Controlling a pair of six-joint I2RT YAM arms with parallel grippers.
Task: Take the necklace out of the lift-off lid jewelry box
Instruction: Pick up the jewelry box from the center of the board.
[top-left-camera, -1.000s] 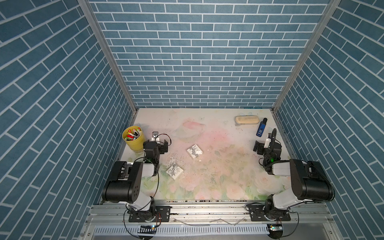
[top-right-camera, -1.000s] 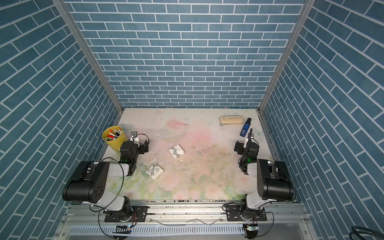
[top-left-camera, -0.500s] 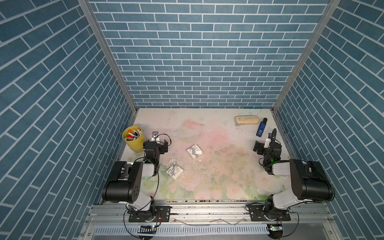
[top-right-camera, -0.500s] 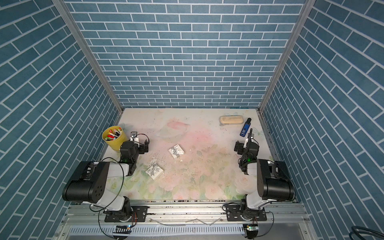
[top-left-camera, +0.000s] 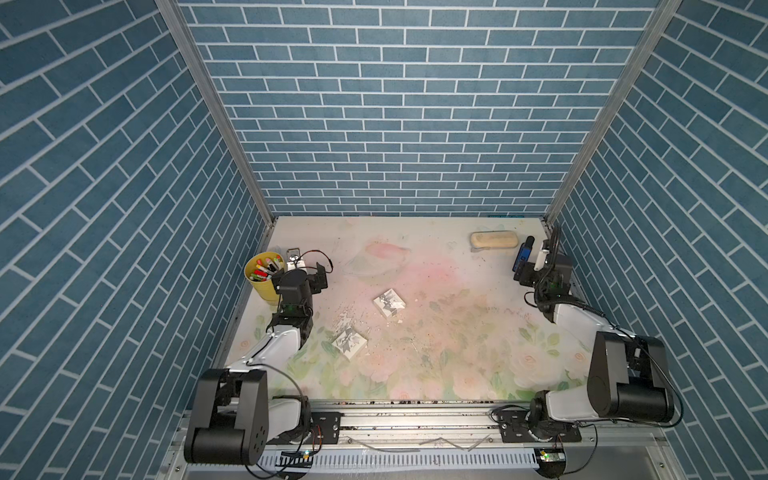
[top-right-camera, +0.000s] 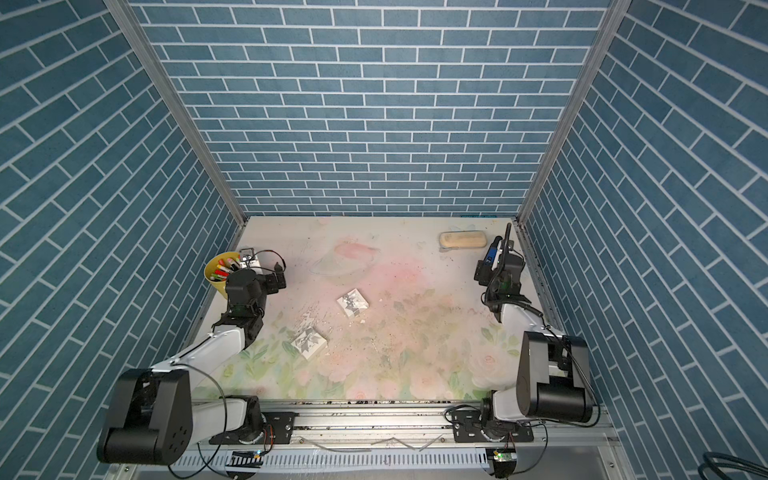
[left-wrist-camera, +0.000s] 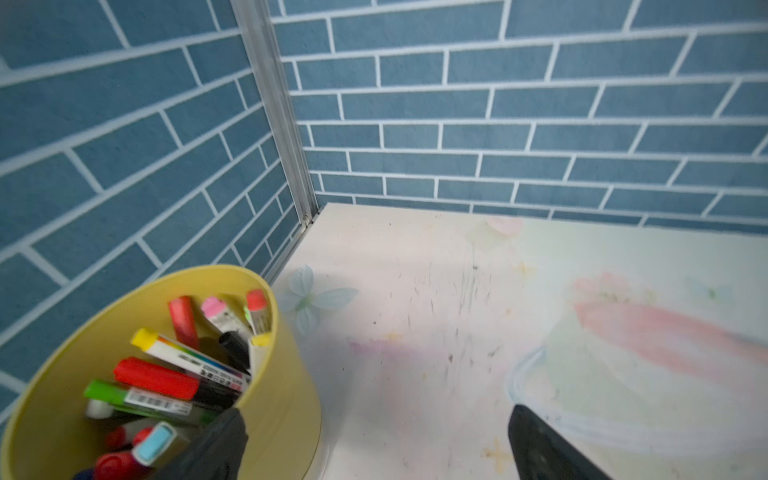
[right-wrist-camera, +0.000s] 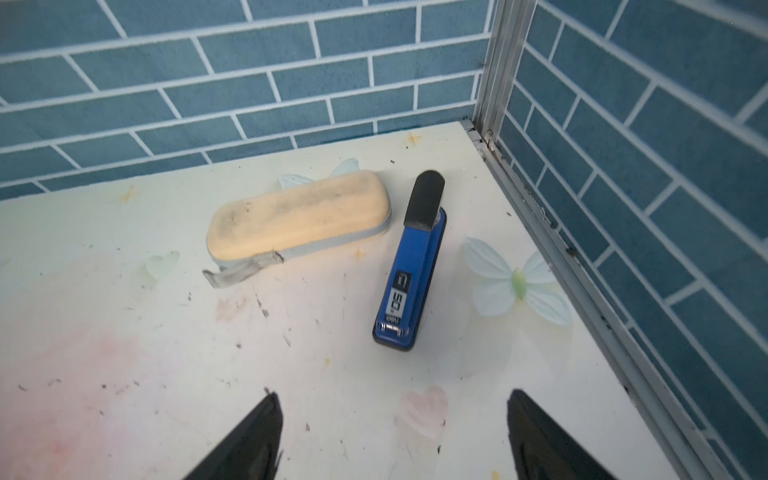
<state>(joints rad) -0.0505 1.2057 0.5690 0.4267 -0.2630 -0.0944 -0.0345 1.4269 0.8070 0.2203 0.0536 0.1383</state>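
Two small white boxes with a grey flower print lie apart on the flowered table. One box (top-left-camera: 389, 303) (top-right-camera: 352, 302) is near the middle and the other (top-left-camera: 349, 344) (top-right-camera: 308, 343) is nearer the front left. I cannot tell which one is the lid. A faint pale speckled patch (top-left-camera: 345, 320) lies between them, too small to tell if it is the necklace. My left gripper (top-left-camera: 301, 270) (left-wrist-camera: 380, 449) is open and empty beside the yellow cup, far from both boxes. My right gripper (top-left-camera: 536, 266) (right-wrist-camera: 392, 436) is open and empty by the right wall.
A yellow cup (top-left-camera: 264, 276) (left-wrist-camera: 286, 374) holding several markers stands against the left wall. It touches or nearly touches my left finger (left-wrist-camera: 220, 449). A tan zip case (top-left-camera: 493, 240) (right-wrist-camera: 299, 216) and a blue stapler (top-left-camera: 522, 255) (right-wrist-camera: 415, 270) lie at the back right. Brick walls close in three sides.
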